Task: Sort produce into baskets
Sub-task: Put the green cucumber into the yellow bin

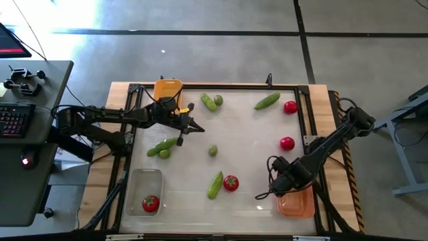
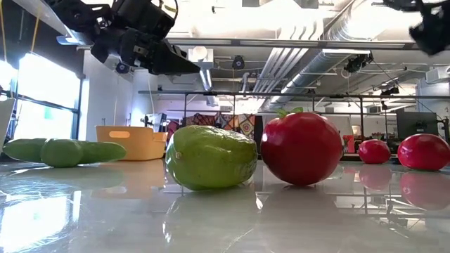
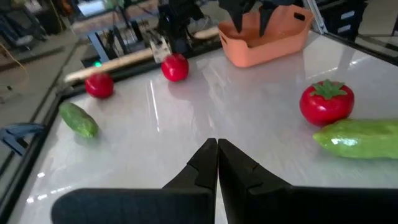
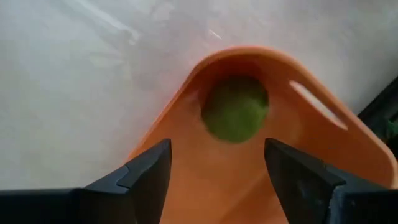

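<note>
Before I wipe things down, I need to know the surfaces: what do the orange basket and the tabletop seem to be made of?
The orange basket looks like smooth moulded plastic: rounded corner, cut-out handle slot, soft sheen. The tabletop appears to be a glossy white sheet, perhaps laminate or acrylic: it mirrors the tomato and ceiling lights.

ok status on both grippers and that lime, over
Right gripper open over orange basket, lime lying inside. Left gripper shut, above mid-table. Nothing blocking.

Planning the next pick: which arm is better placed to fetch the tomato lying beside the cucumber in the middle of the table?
Probably the right: its open tool hangs over the orange basket, close to that tomato. The left tool is shut and farther off.
</note>
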`<action>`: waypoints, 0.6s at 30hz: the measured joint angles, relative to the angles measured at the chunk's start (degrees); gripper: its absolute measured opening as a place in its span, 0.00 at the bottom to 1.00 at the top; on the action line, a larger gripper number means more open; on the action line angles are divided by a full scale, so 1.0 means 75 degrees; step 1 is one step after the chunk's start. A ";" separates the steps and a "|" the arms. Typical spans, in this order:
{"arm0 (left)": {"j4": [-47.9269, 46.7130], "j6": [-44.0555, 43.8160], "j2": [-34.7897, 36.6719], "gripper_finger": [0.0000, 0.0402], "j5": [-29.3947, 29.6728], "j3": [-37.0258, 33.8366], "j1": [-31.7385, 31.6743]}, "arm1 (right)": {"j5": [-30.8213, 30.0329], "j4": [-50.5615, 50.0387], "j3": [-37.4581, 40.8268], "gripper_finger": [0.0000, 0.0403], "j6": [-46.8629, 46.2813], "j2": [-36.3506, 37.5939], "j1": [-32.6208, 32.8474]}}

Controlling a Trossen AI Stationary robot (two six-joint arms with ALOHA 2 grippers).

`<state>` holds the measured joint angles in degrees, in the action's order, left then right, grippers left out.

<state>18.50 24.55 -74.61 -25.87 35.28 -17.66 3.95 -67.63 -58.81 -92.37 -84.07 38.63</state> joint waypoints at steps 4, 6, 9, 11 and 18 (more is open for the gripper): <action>0.0811 -0.0602 0.0000 0.00 -0.0003 -0.0236 -0.0001 | -0.0642 -0.1072 -0.0903 0.61 0.0495 0.0003 -0.0012; 0.1155 -0.0760 0.0000 0.00 -0.0003 -0.0424 -0.0001 | -0.1134 -0.1557 -0.1350 0.61 0.0729 0.0005 -0.0090; 0.1585 -0.0865 0.0000 0.00 0.0073 -0.0651 -0.0001 | -0.1976 -0.2027 -0.1771 0.61 0.1176 0.0009 -0.0380; 0.1751 -0.0874 0.0000 0.00 0.0128 -0.0748 -0.0001 | -0.2393 -0.2228 -0.1807 0.61 0.1598 0.0009 -0.0756; 0.2990 -0.1238 0.0000 0.00 0.0144 -0.1370 -0.0116 | -0.3002 -0.1384 -0.1151 0.61 0.5186 0.0009 -0.3043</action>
<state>40.93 15.27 -74.61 -24.79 25.01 -18.53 -18.57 -78.01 -67.45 -53.47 -84.01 15.81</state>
